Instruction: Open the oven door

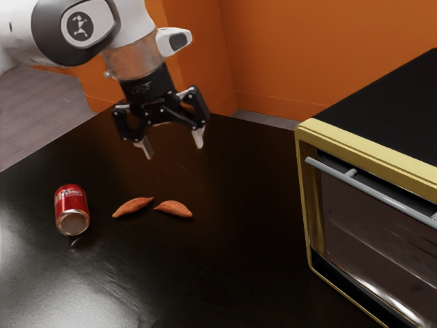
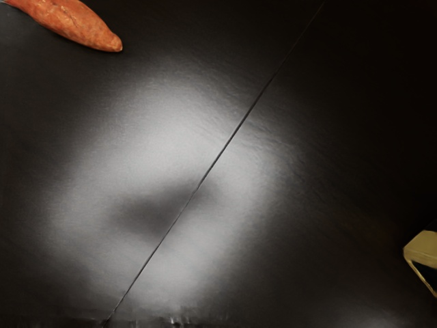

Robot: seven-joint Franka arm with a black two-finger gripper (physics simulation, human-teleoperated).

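Note:
My gripper [image 1: 173,147] hangs above the dark table in the exterior view, its two fingers apart with nothing between them. To its right there stands the oven [image 1: 369,147], with a yellow frame and a black top. Its door [image 1: 382,239] is closed at the front, with a grey bar handle [image 1: 375,190] along the upper edge. A gap of bare table separates the gripper from the oven. In the wrist view a yellow corner of the oven [image 2: 422,249] shows at the edge.
A red can [image 1: 72,208] stands on the table [image 1: 205,273] at the exterior view's left. Two orange sweet potatoes lie beside it, one nearer the can [image 1: 132,207] and one farther [image 1: 174,208]; part of a sweet potato [image 2: 75,24] is in the wrist view.

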